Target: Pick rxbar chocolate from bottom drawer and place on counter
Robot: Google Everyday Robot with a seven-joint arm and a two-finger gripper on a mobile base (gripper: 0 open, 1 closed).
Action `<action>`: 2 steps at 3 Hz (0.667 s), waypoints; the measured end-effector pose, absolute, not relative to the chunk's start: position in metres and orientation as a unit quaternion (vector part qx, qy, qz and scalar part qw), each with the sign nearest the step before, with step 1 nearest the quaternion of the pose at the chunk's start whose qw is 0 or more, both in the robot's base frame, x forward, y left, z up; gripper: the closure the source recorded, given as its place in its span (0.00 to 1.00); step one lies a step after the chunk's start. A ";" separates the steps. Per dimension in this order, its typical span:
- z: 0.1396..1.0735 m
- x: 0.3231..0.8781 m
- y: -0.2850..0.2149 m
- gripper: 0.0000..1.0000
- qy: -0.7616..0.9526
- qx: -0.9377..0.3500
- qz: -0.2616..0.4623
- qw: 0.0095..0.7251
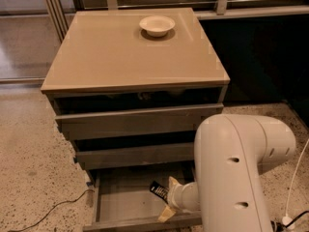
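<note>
A robot's gripper (168,198) reaches into the pulled-out bottom drawer (123,204) of a grey cabinet. Its two pale fingers (172,182) stand spread apart, holding nothing. The rxbar chocolate (158,191), a small black wrapper with light print, lies tilted on the drawer's floor toward the right side. Its right end sits just beside the upper finger, and whether the two touch cannot be told from this angle. The lower finger points down toward the drawer's front edge, apart from the bar.

The robot's bulky white arm (236,178) fills the lower right foreground and hides the drawer's right end. Above, the two upper drawers (140,122) stand slightly ajar, with dark gaps over their fronts. The glossy tan counter (120,62) carries a cream-white bowl (157,25) near its far edge, well apart from the bar. A dark cable (48,211) trails across the speckled floor (29,163) at lower left, and a white cable (295,173) runs down the right edge.
</note>
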State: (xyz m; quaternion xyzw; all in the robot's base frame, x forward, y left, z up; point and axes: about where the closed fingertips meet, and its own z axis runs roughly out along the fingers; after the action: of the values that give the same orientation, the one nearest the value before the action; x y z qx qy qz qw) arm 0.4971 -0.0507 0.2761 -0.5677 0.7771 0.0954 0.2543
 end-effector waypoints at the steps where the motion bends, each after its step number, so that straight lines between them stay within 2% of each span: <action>1: 0.265 0.505 -0.054 0.00 0.799 -0.533 0.097 0.259; 2: 0.263 0.506 -0.054 0.00 0.802 -0.529 0.098 0.259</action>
State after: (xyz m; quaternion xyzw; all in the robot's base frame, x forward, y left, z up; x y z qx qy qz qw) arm 0.5064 -0.0543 0.2633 -0.5289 0.8022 0.0976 0.2593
